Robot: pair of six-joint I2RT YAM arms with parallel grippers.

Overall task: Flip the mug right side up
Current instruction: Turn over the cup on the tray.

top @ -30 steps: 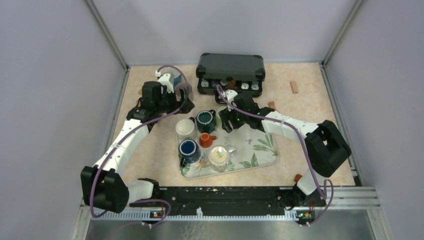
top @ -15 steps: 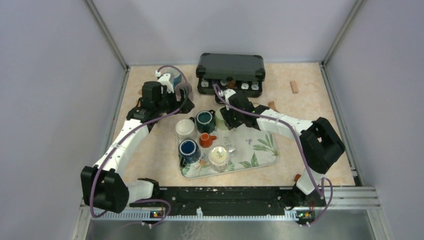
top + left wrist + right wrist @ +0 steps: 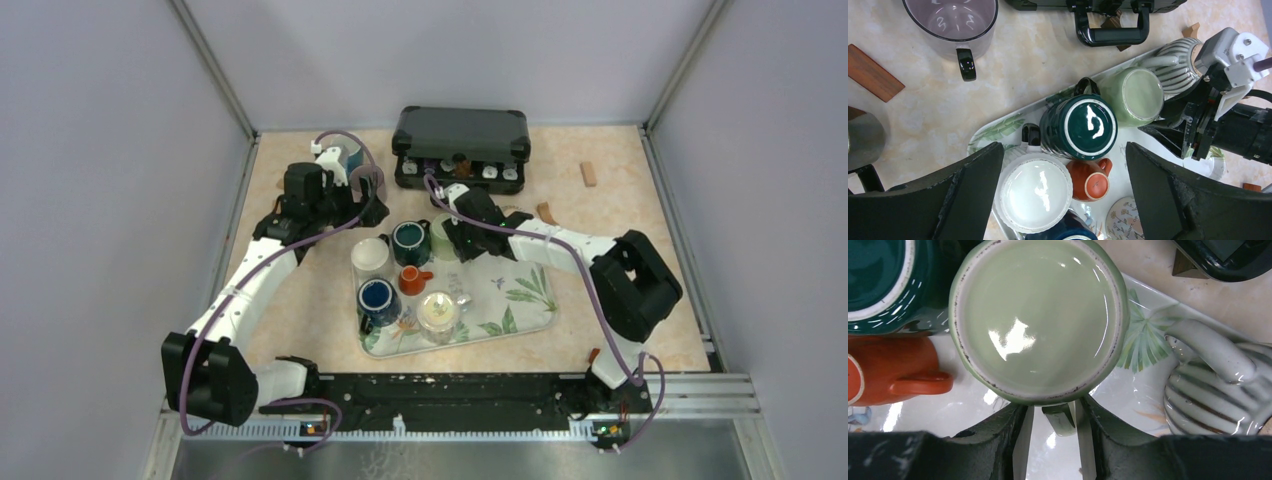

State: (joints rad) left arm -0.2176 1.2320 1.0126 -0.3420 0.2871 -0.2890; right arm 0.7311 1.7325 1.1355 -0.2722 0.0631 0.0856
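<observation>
My right jaws sit narrowed either side of the handle [image 3: 1058, 417] at bottom centre, pinch not confirmed. The pale green mug [image 3: 1038, 315] stands base-up on the tray [image 3: 1133, 390] straight ahead, filling upper centre; left jaws wide, empty, farther off.

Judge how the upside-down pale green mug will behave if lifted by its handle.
The pale green mug looks glossy-glazed, so probably stiff and slippery. Held only by its handle, the off-centre body may swing. Likely chips if knocked.
</observation>
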